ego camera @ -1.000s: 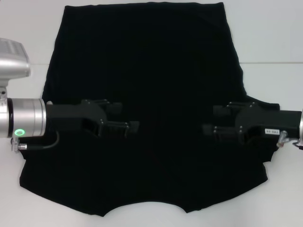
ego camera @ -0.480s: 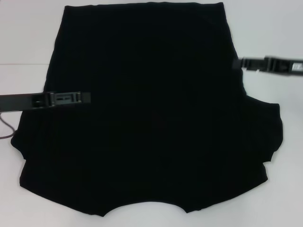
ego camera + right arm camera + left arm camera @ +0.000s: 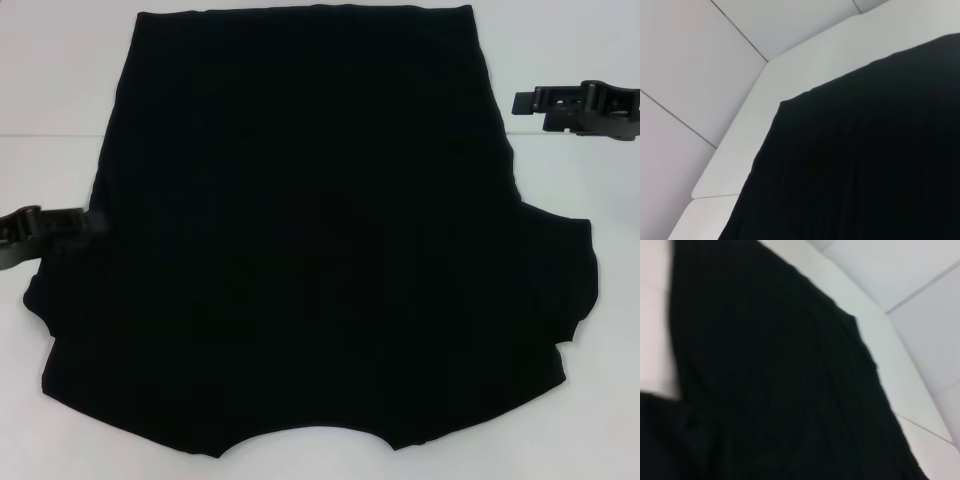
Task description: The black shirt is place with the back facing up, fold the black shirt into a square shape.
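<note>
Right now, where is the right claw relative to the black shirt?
In the head view the right claw hangs off the black shirt, over the white table just beyond the shirt's right edge, towards the far hem.

Black shirt (image 3: 310, 230) lies flat on white table (image 3: 60, 90), plain side up, curved neckline at near edge, hem at far edge. Short sleeves spread at both near sides. My left gripper (image 3: 55, 222) at shirt's left edge, tip touching or overlapping fabric. My right gripper (image 3: 555, 100) off shirt's right edge, apart from fabric, over bare table.
</note>
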You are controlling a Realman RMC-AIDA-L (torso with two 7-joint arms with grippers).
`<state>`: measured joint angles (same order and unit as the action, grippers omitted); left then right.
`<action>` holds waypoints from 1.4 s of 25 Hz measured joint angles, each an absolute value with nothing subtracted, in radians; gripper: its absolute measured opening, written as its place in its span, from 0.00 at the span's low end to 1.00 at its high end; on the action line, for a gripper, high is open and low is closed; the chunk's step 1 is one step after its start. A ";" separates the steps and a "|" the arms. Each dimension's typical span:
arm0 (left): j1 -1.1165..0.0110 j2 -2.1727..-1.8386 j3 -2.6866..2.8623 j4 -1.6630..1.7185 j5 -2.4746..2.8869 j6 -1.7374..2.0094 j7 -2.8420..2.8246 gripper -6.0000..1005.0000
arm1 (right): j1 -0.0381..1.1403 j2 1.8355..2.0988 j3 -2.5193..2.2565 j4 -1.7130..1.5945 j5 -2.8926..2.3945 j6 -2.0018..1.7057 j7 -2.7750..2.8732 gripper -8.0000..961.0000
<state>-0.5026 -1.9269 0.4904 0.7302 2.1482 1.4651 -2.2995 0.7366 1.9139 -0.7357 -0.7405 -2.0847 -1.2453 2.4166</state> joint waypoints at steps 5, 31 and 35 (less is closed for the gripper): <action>-0.484 -1.924 0.455 0.730 2.207 1.463 -2.348 0.47 | 0.737 1.913 -0.733 -0.741 -2.087 -1.250 2.424 0.77; -0.449 -1.930 0.357 0.640 2.350 1.264 -2.509 0.39 | 0.729 1.914 -0.726 -0.730 -2.087 -1.250 2.425 0.77; -0.455 -1.930 0.356 0.629 2.350 1.234 -2.521 0.39 | 0.729 1.914 -0.725 -0.730 -2.085 -1.249 2.425 0.77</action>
<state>-0.4548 -1.9297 0.3560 0.6289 2.3496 1.2344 -2.5207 0.7286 1.9145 -0.7254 -0.7301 -2.0848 -1.2492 2.4252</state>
